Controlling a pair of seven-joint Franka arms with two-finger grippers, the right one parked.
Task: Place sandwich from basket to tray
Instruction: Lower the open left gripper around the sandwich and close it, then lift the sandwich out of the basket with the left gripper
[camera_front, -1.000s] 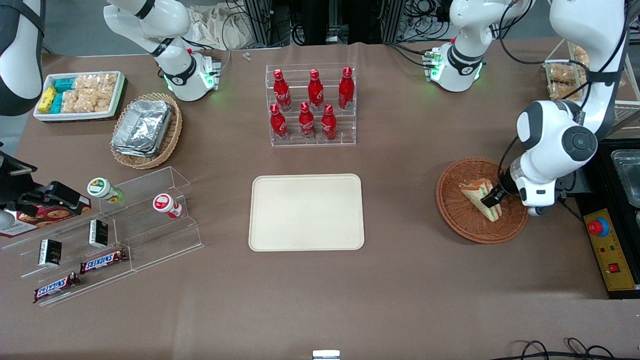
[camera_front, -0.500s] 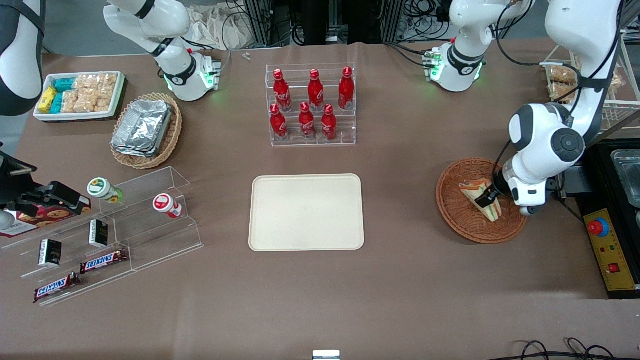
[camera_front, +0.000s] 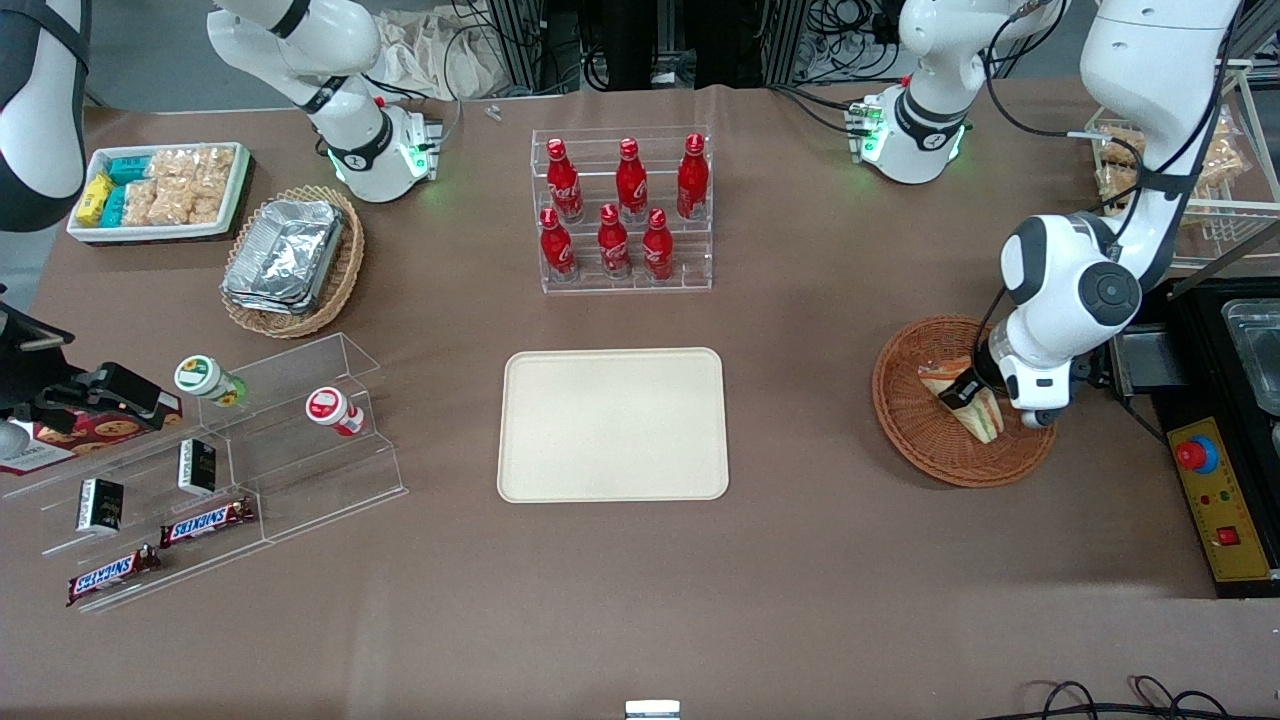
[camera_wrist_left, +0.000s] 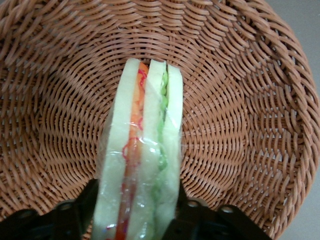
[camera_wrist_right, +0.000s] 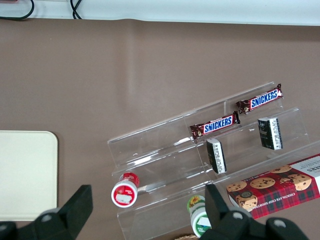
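Observation:
The sandwich (camera_front: 985, 420), a clear-wrapped white-bread wedge with orange, red and green filling, lies in the round reddish-brown wicker basket (camera_front: 915, 430) toward the working arm's end of the table. My left gripper (camera_front: 962, 390) is down in the basket over the sandwich's middle. In the left wrist view the sandwich (camera_wrist_left: 145, 150) stands on edge on the basket's weave (camera_wrist_left: 240, 125), and the black fingers (camera_wrist_left: 82, 205) press against both of its bread sides. The cream rectangular tray (camera_front: 612, 424) lies bare at the table's middle.
A clear rack of red bottles (camera_front: 622, 210) stands farther from the camera than the tray. A black box with a red button (camera_front: 1215, 500) sits beside the basket at the table's end. A clear stepped shelf with snacks (camera_front: 220, 470) lies toward the parked arm's end.
The left arm has moved down, and the gripper has slid along the sandwich to its middle. The sandwich has stayed in place in the basket.

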